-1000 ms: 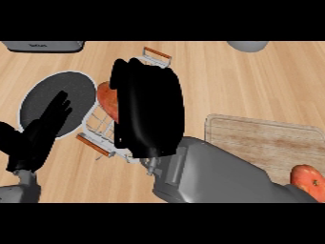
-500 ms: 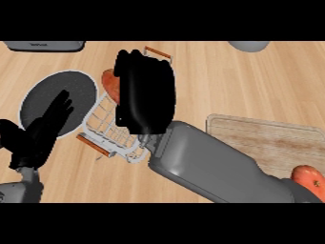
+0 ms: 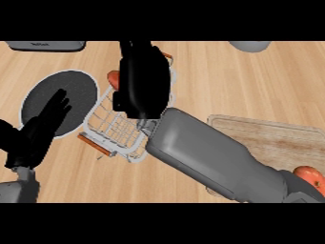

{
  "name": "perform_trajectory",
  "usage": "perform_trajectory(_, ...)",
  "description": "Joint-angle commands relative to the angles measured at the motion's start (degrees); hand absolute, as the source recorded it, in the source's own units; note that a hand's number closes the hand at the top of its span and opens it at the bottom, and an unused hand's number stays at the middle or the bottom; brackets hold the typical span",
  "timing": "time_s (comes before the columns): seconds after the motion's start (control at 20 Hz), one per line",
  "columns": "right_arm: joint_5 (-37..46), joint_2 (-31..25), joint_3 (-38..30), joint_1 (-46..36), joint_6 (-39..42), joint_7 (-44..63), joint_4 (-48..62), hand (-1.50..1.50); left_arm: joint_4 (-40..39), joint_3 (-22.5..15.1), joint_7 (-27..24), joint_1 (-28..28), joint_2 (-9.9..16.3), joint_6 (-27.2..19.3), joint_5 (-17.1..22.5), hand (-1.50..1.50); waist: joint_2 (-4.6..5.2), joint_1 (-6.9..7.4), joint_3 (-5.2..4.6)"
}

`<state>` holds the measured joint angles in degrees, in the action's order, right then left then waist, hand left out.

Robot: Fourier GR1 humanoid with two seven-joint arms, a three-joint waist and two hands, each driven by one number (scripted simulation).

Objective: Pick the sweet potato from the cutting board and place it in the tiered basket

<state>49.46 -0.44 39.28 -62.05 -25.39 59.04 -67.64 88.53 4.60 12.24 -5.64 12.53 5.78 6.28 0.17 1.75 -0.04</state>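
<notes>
The robot's right hand (image 3: 144,83) reaches across a wooden counter (image 3: 221,81) from its grey forearm (image 3: 214,159) and hangs over the white wire basket (image 3: 112,128), covering most of the basket's far half. An orange sliver of sweet potato (image 3: 113,77) shows at the hand's nine o'clock edge, touching the dark fingers, with the basket's far orange handle at its one o'clock; the hand hides the rest, so whether the fingers are curled round the vegetable cannot be told. The sliver lies within the basket's outline, near its far left rim. At the basket's seven o'clock corner an orange handle (image 3: 96,144) juts out. The wooden cutting board (image 3: 291,143) lies at four o'clock from the basket, partly under the forearm, and a second orange vegetable (image 3: 316,178) sits at the board's five o'clock corner. The left hand (image 3: 35,133) rests at the view's eight o'clock, fingers straight and spread, holding nothing, overlapping the rim of a dark round plate (image 3: 70,93) just beside the basket's left side. A grey appliance (image 3: 45,45) and a grey bowl (image 3: 249,45) show along the far edge.
</notes>
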Motion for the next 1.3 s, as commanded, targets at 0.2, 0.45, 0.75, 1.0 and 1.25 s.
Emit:
perform_trajectory(0.2, -3.53, 0.42, -4.57, -2.49, -12.30, 5.46, 0.34, -1.50, 4.13, -0.05, 2.76, 0.81, 0.06, -0.70, -0.03, 0.00, -0.30, 0.23, 0.06)
perform_trajectory(0.45, -6.51, 0.42, -8.37, -1.47, -18.93, 4.26, -3.46, -1.50, 0.24, -1.28, -1.48, 2.05, -1.95, -0.68, -1.42, 0.00, -0.27, -0.57, 0.04)
perform_trajectory(0.75, -5.35, 0.43, -14.66, 1.44, -28.91, 3.14, -8.21, -1.50, -0.33, 0.14, -1.09, 1.57, -0.89, -0.34, -0.84, 0.00, -0.30, -1.26, 0.05)
perform_trajectory(1.0, 0.75, -3.38, -20.11, 8.59, -25.06, 2.30, -18.49, -1.50, -1.00, 1.64, 0.27, 0.75, -0.41, -0.82, -0.33, 0.00, -0.60, -3.16, 0.06)
perform_trajectory(1.25, 3.18, -8.02, -25.43, 16.43, -17.42, 7.31, -34.59, -1.50, 1.63, 2.29, -0.70, 3.69, 0.12, -0.45, -0.30, 0.00, -0.83, -3.40, 0.05)
